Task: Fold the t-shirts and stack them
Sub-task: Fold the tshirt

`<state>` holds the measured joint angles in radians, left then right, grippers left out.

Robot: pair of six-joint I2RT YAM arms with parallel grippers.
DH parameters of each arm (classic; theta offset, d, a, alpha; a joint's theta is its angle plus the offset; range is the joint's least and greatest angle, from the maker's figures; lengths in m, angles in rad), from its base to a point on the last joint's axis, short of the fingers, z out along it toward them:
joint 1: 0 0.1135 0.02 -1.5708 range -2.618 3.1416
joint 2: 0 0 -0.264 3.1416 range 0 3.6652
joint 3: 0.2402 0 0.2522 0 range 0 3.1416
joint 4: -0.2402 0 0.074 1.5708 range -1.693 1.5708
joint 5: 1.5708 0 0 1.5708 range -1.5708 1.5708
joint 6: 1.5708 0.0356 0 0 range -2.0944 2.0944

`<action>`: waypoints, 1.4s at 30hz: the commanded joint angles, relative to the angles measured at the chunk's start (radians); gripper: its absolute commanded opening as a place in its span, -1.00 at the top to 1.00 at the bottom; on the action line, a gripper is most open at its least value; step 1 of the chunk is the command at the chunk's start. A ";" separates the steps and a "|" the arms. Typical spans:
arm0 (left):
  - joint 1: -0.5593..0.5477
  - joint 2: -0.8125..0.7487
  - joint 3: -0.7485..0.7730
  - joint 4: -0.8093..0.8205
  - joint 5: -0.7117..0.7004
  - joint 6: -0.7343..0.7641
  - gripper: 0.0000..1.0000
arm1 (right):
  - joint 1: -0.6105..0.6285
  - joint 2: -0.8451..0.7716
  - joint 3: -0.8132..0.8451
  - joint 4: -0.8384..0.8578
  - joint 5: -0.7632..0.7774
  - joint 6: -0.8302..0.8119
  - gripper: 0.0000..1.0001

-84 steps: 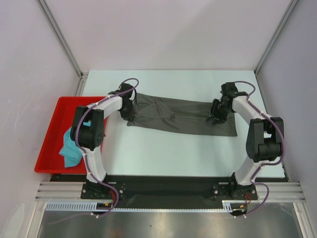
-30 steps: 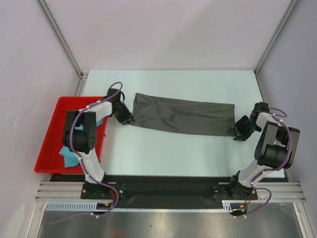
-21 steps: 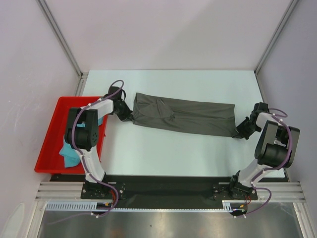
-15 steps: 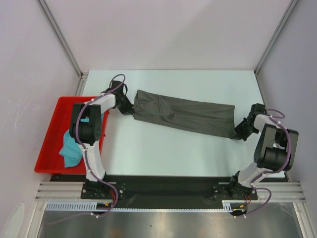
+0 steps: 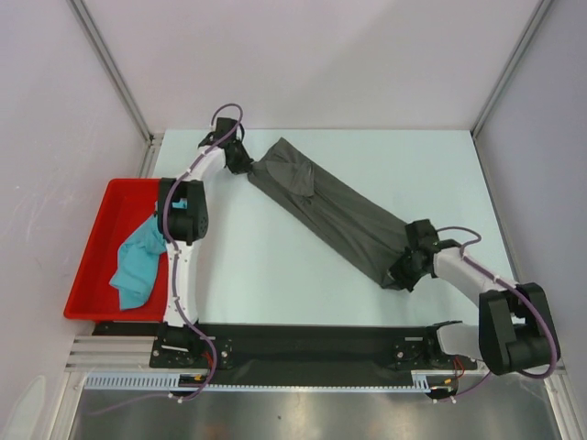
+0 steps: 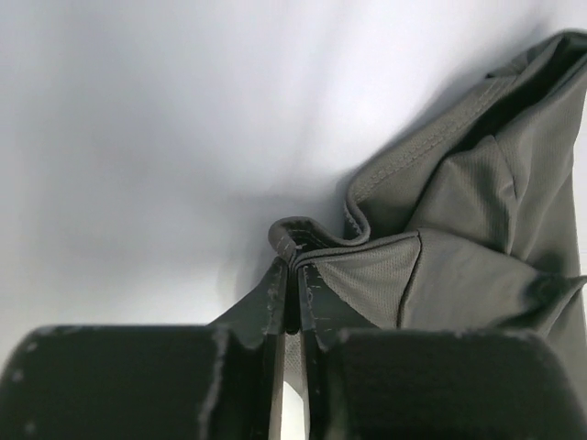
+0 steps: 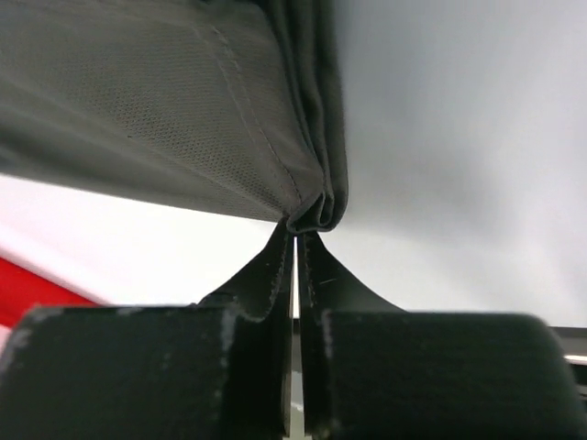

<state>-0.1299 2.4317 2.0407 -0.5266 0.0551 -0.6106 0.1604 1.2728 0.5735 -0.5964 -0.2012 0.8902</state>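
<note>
The dark grey t-shirt (image 5: 330, 209) lies folded into a long strip, running diagonally from the far left to the near right of the table. My left gripper (image 5: 246, 163) is shut on its far-left end; in the left wrist view its tips (image 6: 295, 268) pinch a folded hem of grey cloth (image 6: 459, 229). My right gripper (image 5: 404, 273) is shut on the near-right end; in the right wrist view its tips (image 7: 296, 235) pinch the bunched edge of the grey cloth (image 7: 165, 101). The teal t-shirt (image 5: 138, 261) lies crumpled in the red tray.
The red tray (image 5: 101, 229) sits at the table's left edge, beside the left arm. The white table (image 5: 275, 275) is walled by pale panels at the back and sides. A black rail runs along the near edge by the arm bases.
Both arms have swung the grey strip from lying across the table to a diagonal: the left end moved to the far left corner, the right end toward the near edge.
</note>
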 commanded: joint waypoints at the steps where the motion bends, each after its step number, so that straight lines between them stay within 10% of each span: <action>1: 0.006 0.050 0.116 0.008 -0.025 0.072 0.76 | 0.144 -0.041 -0.050 0.035 -0.030 0.205 0.92; 10: -0.014 -0.146 -0.089 0.013 -0.058 0.094 -0.31 | 0.343 -0.104 0.112 -0.136 0.005 0.099 -0.23; 15: -0.079 -0.380 -0.250 -0.045 -0.153 0.138 -0.52 | 0.305 -0.193 0.209 -0.255 0.132 -0.054 -0.97; 21: -0.164 -0.609 -0.445 -0.108 -0.175 0.111 -0.67 | 0.032 -0.181 0.250 -0.220 0.132 -0.210 -0.90; 31: -0.584 -0.898 -0.974 0.196 0.106 -0.247 -0.10 | -0.261 0.097 0.345 -0.005 0.126 -0.368 -0.13; 37: -0.760 -0.798 -0.962 0.277 0.115 -0.342 -0.16 | -0.297 0.232 0.457 0.023 0.155 -0.503 -0.34; 42: -0.658 -0.845 -1.004 0.289 0.107 -0.312 -0.31 | -0.315 0.309 0.517 0.061 0.105 -0.655 -0.37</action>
<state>-0.8730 1.6428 1.0340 -0.3012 0.1665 -0.9066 -0.1455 1.5436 1.0298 -0.5884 -0.0750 0.3748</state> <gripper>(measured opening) 0.640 0.693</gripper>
